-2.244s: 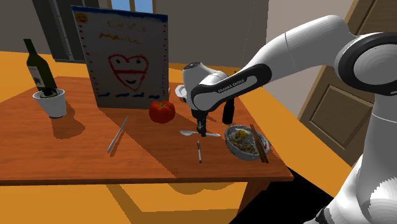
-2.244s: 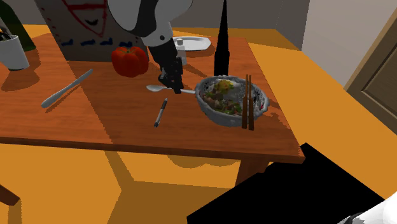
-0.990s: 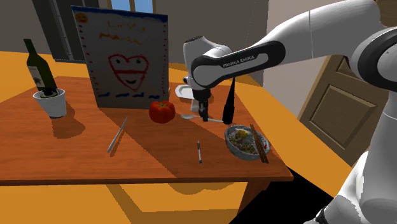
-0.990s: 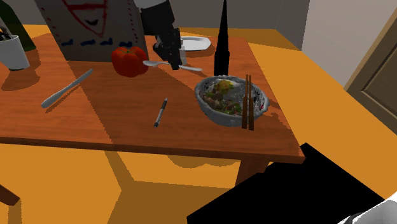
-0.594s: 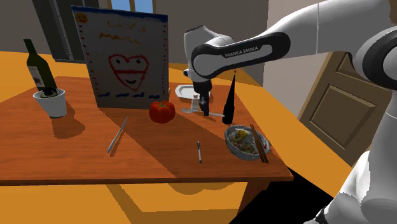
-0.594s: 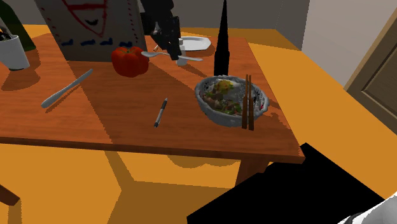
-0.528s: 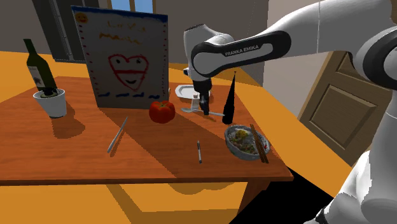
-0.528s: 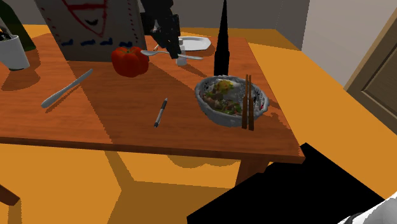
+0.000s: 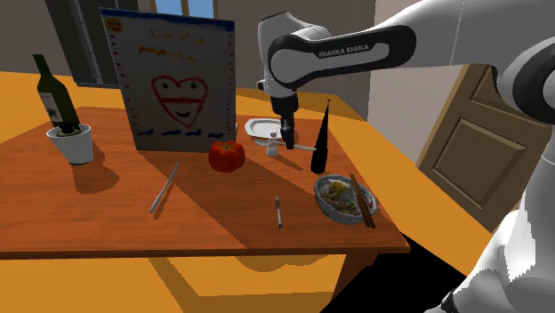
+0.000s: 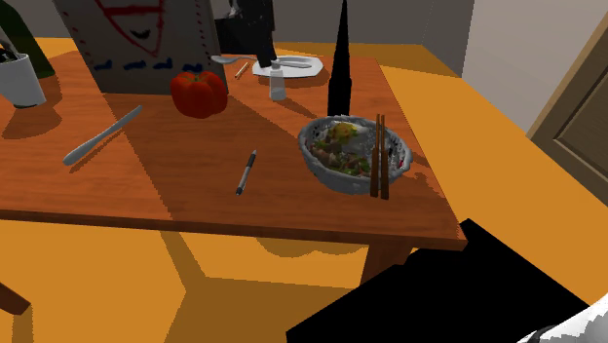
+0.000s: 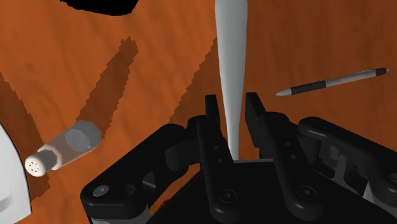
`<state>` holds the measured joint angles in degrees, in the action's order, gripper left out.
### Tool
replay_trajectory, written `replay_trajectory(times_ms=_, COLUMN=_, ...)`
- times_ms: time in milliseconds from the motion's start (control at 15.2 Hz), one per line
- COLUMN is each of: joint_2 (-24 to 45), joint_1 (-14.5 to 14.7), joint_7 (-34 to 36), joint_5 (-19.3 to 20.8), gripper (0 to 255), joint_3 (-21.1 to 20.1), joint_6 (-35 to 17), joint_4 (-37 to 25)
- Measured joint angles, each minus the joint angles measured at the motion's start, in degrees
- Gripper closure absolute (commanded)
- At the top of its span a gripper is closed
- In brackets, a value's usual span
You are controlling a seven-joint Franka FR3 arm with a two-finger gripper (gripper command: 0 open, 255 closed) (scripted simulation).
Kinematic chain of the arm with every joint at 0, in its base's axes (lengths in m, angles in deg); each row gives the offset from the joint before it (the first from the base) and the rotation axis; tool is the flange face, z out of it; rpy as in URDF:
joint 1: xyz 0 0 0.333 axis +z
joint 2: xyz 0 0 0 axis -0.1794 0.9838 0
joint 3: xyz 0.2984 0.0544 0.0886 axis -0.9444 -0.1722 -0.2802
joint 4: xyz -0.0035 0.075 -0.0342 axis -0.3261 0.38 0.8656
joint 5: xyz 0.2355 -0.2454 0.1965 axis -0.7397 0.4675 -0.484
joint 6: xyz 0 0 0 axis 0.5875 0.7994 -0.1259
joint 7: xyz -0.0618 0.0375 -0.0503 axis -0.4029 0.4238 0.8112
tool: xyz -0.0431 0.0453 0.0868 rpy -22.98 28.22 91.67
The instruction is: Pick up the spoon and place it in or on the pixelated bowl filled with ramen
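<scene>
Starts from the wooden table, with the white arm reaching in from the near right toward the far side. Finds the ramen bowl, chopsticks across its rim, at the near right corner, holding no spoon yet. Notes the tall black bottle just beyond the bowl and the white plate at the far edge. Hangs the gripper high over the far part of the table, near that plate. Clamps both black fingers on the handle of the pale spoon, clear of the wood and well apart from the bowl. Judges the grasp and lift done. Leaves the carry nearer and rightward past the bottle, then the lowering and release. Sees the salt shaker and pen below on the table.
</scene>
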<state>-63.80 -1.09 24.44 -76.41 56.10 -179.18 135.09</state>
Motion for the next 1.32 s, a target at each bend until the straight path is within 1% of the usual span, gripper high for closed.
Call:
replay_trajectory(times_ms=66, joint_2=-1.14, joint_1=-0.07, joint_7=-0.11, joint_5=-0.16, gripper=255, joint_3=-0.01, joint_6=0.10, joint_4=1.02)
replay_trajectory(times_ms=528, joint_2=-16.69, joint_1=-1.39, joint_7=-2.16, joint_5=-1.84, gripper=255, joint_3=0.98, joint_6=-3.41, joint_4=19.43)
replay_trajectory(times_ms=858, joint_2=-28.44, joint_1=-1.67, joint_7=-4.16, joint_5=-2.67, gripper=255, joint_3=2.20, joint_6=-3.66, joint_4=30.99)
replay_trajectory(times_ms=1056, joint_2=-35.57, joint_1=-1.59, joint_7=-5.37, joint_5=-2.96, gripper=255, joint_3=2.89, joint_6=-2.14, joint_4=36.34)
replay_trajectory(times_ms=1320, joint_2=-37.71, joint_1=-1.58, joint_7=-5.35, joint_5=-2.91, gripper=255, joint_3=3.24, joint_6=-4.33, joint_4=40.65)
